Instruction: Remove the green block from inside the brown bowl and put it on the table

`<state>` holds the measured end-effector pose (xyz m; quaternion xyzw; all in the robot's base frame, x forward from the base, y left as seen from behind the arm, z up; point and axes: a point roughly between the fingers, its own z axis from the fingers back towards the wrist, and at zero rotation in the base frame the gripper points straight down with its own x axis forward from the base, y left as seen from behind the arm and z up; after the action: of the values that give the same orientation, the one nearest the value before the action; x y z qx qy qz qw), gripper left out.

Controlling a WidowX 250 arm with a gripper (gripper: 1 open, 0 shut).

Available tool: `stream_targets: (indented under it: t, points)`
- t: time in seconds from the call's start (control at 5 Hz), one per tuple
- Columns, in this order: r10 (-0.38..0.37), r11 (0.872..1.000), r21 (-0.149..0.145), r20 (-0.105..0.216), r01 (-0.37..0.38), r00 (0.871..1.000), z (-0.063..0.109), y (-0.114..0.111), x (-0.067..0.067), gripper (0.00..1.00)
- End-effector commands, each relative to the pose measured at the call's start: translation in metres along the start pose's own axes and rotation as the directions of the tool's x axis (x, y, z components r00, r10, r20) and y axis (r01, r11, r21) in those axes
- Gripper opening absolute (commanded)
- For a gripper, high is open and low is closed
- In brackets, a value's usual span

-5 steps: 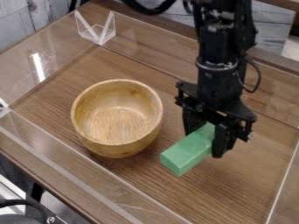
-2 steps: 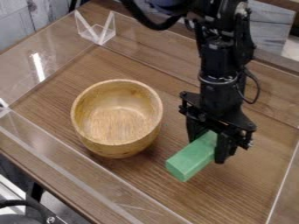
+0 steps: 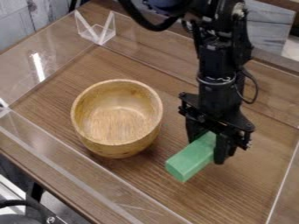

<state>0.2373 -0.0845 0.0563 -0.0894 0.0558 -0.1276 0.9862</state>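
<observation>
- The green block (image 3: 191,160) was a small, bright green rectangular bar with a plain matte surface and sharp edges.
- Its long axis ran diagonally across the bench (image 3: 128,52), from the lower end nearest the front edge up toward the right rear.
- The block was tilted: the lower end sat at or just above the bench surface, and the upper end was raised between the claw fingers. Contact between the lower end and the bench could not be confirmed.
- The block was outside the brown bowl (image 3: 117,116), just to the right of it and apart from its wall, in the front right part of the bench.
- The claw (image 3: 218,140) pointed steeply downward and was pinching the green block at its upper end, with one black finger on each long side.
- The brown bowl was round, light-coloured wood with a thick rim and visible grain. It stood upright left of the block, and its interior held nothing.
- The bench had a glossy brown wood-grain top with clear plastic walls (image 3: 96,28) along its edges.
</observation>
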Motion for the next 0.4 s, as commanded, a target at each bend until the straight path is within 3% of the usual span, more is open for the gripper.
stream_targets:
  t: [0.0,0.2]
  points:
    - [0.001,1.000,-0.007,0.049,-0.001,0.999,0.0108,0.0032,0.0053,0.00]
    - [0.007,1.000,-0.015,0.051,-0.007,0.999,0.0109,0.0060,0.0051,0.00]
